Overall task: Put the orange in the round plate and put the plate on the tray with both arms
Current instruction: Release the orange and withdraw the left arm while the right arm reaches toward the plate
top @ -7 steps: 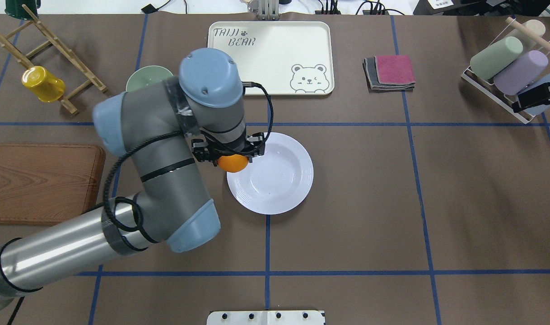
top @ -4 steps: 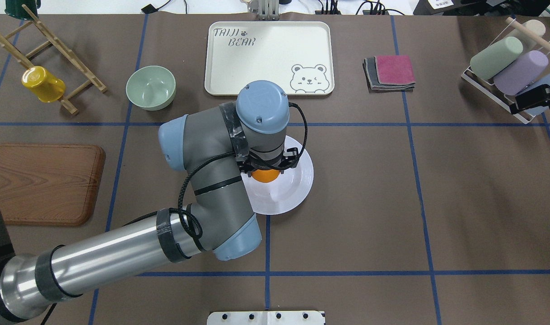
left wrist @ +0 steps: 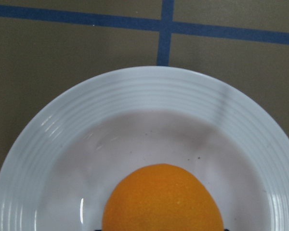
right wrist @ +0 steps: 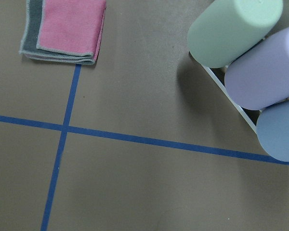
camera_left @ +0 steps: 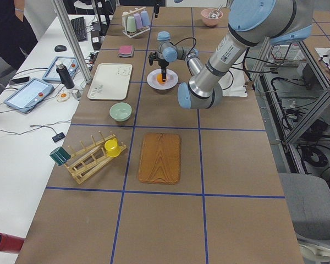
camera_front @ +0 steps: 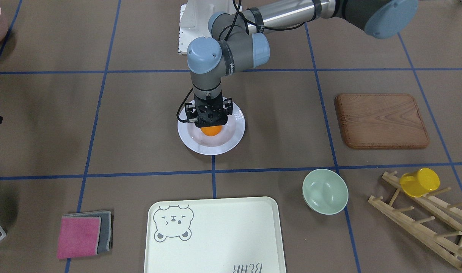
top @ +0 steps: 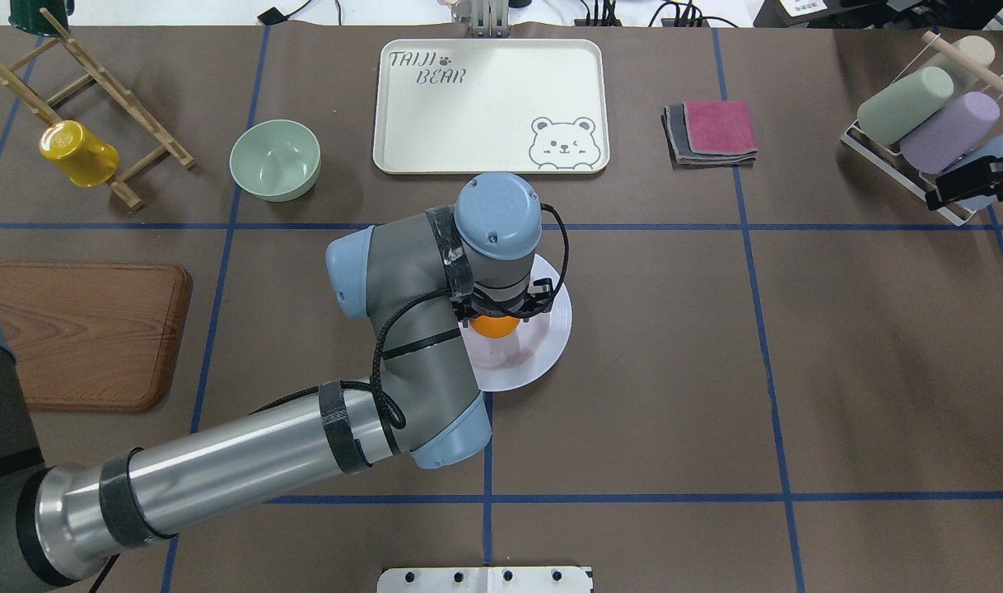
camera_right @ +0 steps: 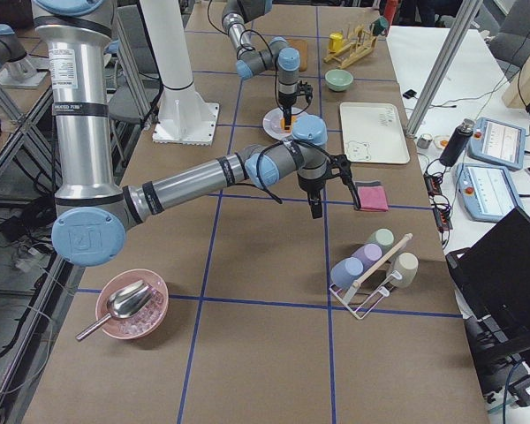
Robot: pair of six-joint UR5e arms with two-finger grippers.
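Orange (left wrist: pixel 164 202) pinched between fingers of left gripper (camera_front: pixel 211 126), over sunken centre of round plate (left wrist: pixel 149 91); contact with plate unclear. Plate sits on brown table (top: pixel 633 371) taped in a blue grid. Tray (top: pixel 485 107) well apart. Right gripper (top: pixel 967 183) beside cup rack (top: pixel 897 156); spread wide. White bench (camera_left: pixel 22 121) alongside.

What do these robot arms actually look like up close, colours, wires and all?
Both are thick tubes. The left arm has a shiny silver section, grey segments, light blue round joint caps, black bands, white lettering and a looping black cable; the left tool is black. The right arm looks the same.
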